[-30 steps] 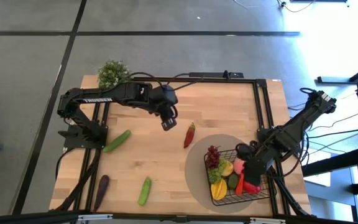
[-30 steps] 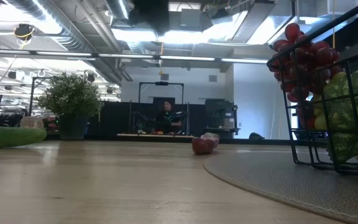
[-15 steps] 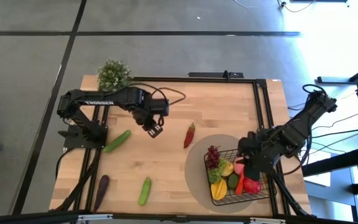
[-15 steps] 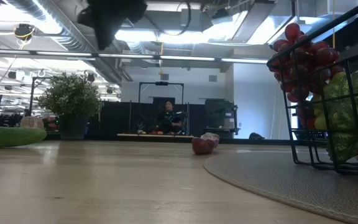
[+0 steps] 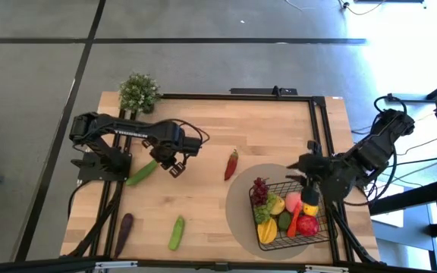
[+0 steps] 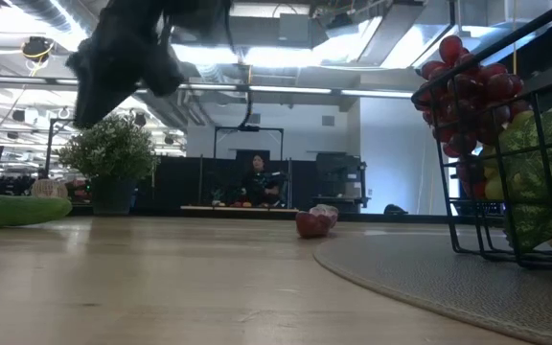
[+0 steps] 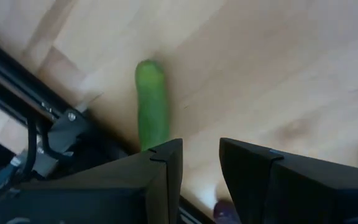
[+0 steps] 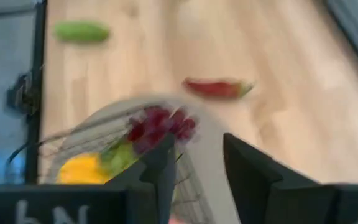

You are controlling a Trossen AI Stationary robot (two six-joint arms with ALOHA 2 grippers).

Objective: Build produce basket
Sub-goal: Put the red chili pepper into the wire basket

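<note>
The black wire basket [image 5: 319, 235] stands on a round grey mat at the near right, holding dark red grapes [image 5: 260, 189], yellow and green pieces and a red apple [image 5: 307, 225]. On the wood lie a red chili [image 5: 231, 164], two green cucumbers [image 5: 143, 172] [image 5: 177, 232] and a dark eggplant [image 5: 124, 225]. My left gripper [image 5: 174, 169] hangs open, pointing down, just right of the far-left cucumber [image 7: 151, 106], with nothing between its fingers. My right gripper [image 5: 310, 196] hovers open above the basket's far edge, also with nothing between its fingers [image 8: 197, 165].
A leafy potted plant [image 5: 139, 91] stands at the table's far left corner. Black frame rails run along the left, far and right sides of the table. Bare wood lies between the chili and the near cucumber. In the low view a person sits far back in the room.
My left gripper has swung from beside the chili toward the table's left edge, sunk, and tipped to point down beside the far-left cucumber. My right gripper has risen higher above the basket and turned, uncovering the red apple. Neither gap has changed.
</note>
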